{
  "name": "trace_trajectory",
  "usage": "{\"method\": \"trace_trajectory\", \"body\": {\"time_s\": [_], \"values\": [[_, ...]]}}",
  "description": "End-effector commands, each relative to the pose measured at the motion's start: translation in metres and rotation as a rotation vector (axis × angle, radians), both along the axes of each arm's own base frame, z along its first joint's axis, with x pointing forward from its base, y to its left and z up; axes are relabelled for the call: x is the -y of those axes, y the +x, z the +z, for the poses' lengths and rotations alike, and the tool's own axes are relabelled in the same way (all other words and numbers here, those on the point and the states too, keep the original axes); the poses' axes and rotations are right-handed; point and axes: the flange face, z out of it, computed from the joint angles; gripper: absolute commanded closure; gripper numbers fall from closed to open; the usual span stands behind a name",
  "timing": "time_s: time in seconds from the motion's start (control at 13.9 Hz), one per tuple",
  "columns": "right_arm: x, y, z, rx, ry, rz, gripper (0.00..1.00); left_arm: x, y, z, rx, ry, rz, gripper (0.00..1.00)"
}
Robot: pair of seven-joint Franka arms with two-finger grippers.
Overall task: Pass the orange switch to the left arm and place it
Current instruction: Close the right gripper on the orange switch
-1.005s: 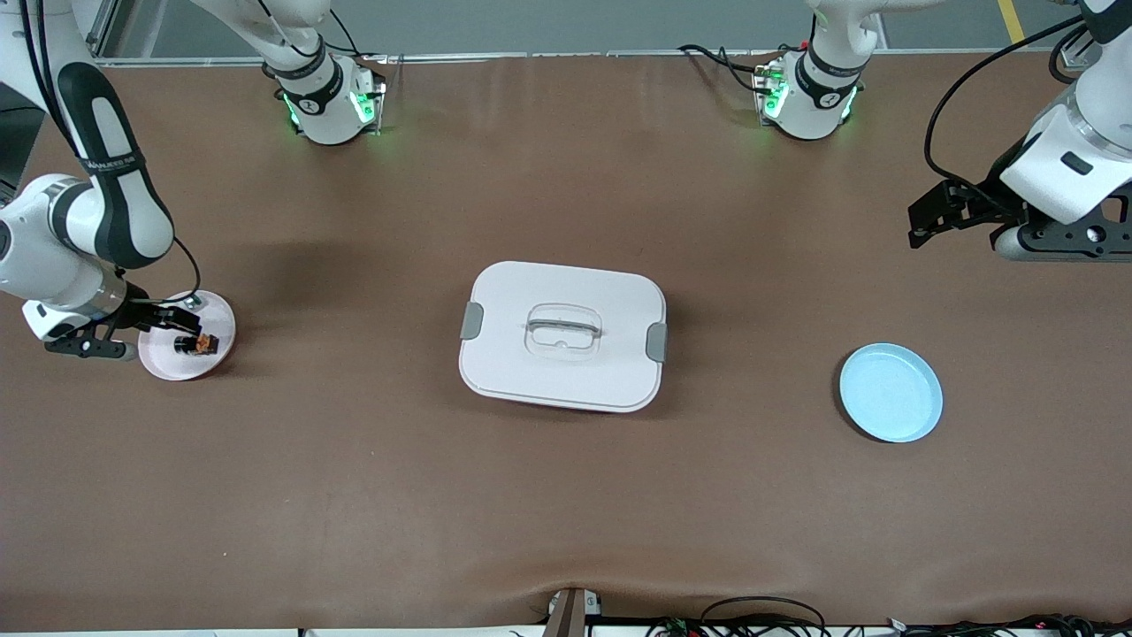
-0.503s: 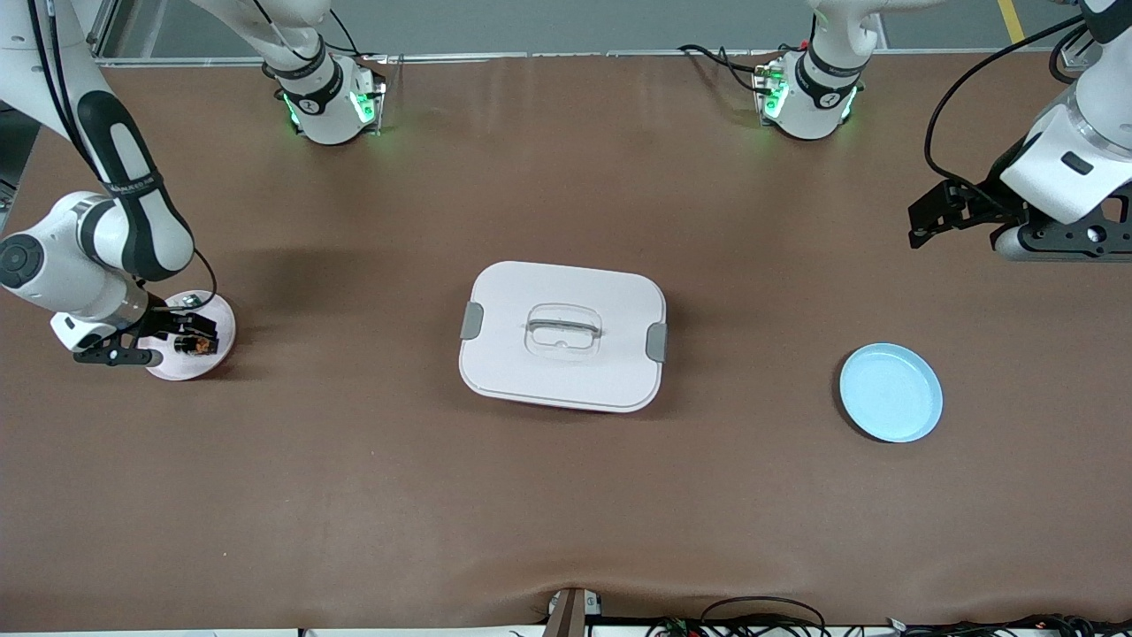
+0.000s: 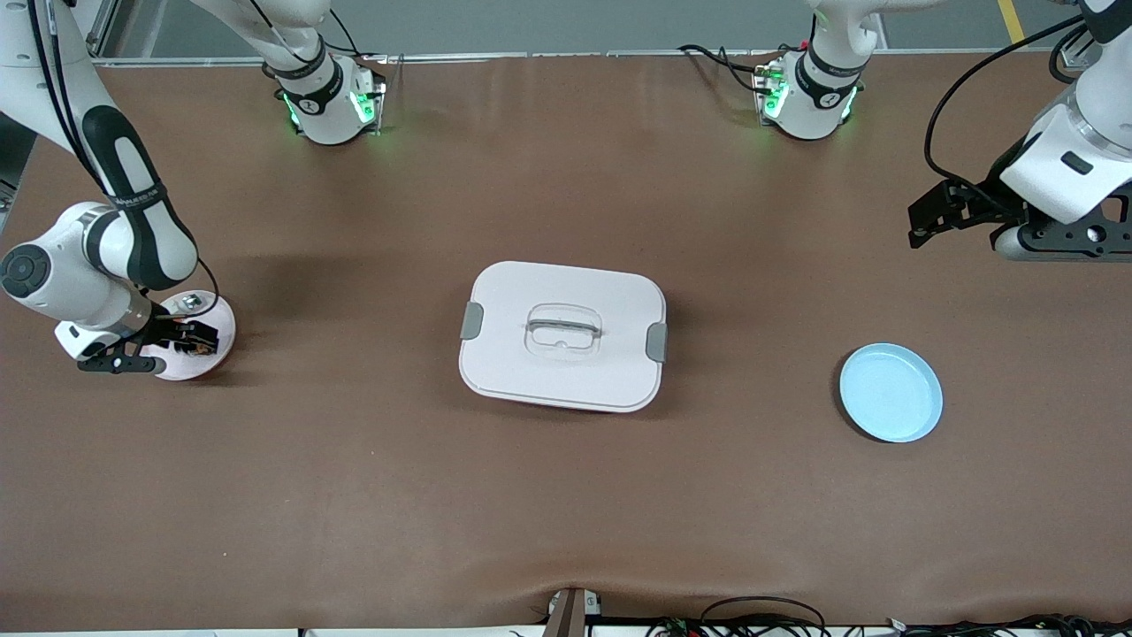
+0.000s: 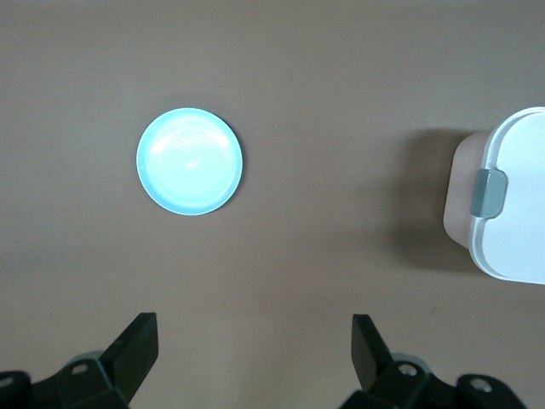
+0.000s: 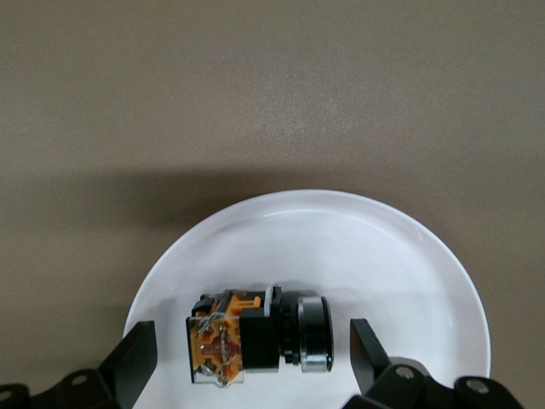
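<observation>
two open fingers of the right gripper (image 3: 199,338) have been lowered around the orange switch (image 5: 255,338) lying on the pink plate (image 3: 217,311), so a grasp is judged imminent, while the left gripper (image 3: 924,221), also spread open, waits over bare table, well apart from the box (image 3: 563,333).

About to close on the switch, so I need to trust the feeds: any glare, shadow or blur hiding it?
Right wrist view: the orange switch is sharp between the open right pincer fingers; mild sheen on the pink plate, arm shadow only on the table. Front view: the arm hides most of the switch. Left wrist view: glare on the blue plate; the box casts a soft shadow.
</observation>
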Motion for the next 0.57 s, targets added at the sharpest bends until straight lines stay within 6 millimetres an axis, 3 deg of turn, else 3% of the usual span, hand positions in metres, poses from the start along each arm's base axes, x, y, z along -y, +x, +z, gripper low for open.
{"method": "trace_trajectory", "body": {"time_s": [0.0,0.5], "values": [[0.0056,0.0074,-0.0065,0.005,-0.009,0.021,0.0,0.0003,-0.0016,0.0073,-0.001,-0.001,-0.004,0.0],[0.0045,0.0038,-0.0141,-0.01,-0.005,0.031,0.0,-0.0006,-0.0015,0.0066,-0.002,0.0,-0.003,0.0]]}}
